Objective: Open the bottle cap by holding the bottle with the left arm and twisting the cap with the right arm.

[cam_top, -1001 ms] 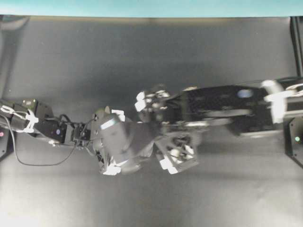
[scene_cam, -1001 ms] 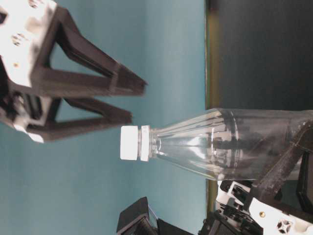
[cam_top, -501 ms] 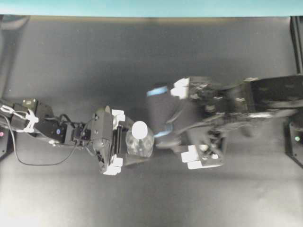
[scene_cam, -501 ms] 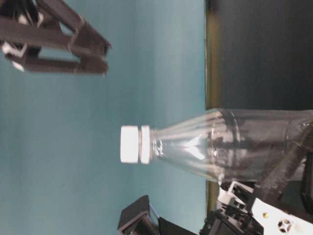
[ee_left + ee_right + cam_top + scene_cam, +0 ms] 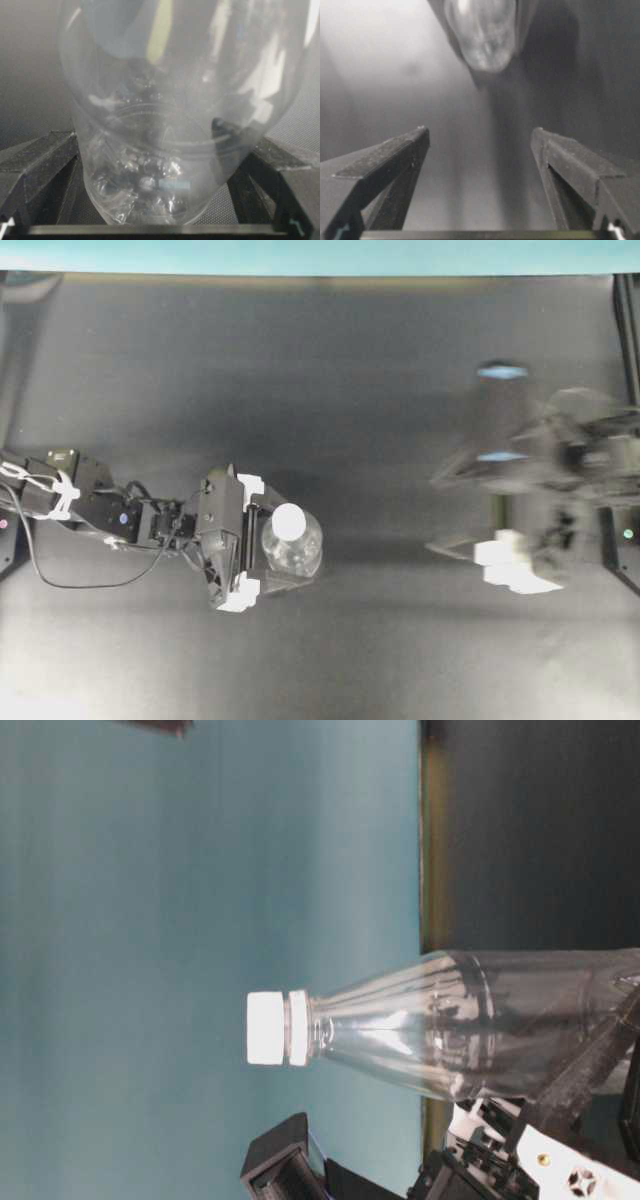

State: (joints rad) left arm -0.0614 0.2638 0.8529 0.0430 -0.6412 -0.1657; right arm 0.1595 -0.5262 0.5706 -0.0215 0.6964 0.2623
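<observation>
While the black table (image 5: pixel 330 350) fills the overhead view, a teal strip (image 5: pixel 300 255) runs along its far edge; the right arm (image 5: pixel 560 455) sits at the right side, motion-blurred, well apart from the bottle; its gripper (image 5: pixel 480 150) shows both fingers spread wide in the wrist view with nothing between them, so open and empty; the blurred bottle appears only at the far end of that view, clear of the fingers. The left arm (image 5: pixel 90 505) reaches in from the left edge, cables trailing; its gripper (image 5: pixel 268 552) flanks the bottle (image 5: pixel 295 545), fingers (image 5: pixel 40 160) standing on either side of the lower body with jaws wide; whether they press the plastic or merely sit beside it cannot be told. Bottle stands upright, left of centre and toward the near side; clear, glinting; the bottle cap (image 5: pixel 266 1028) is white and seated on the neck.
</observation>
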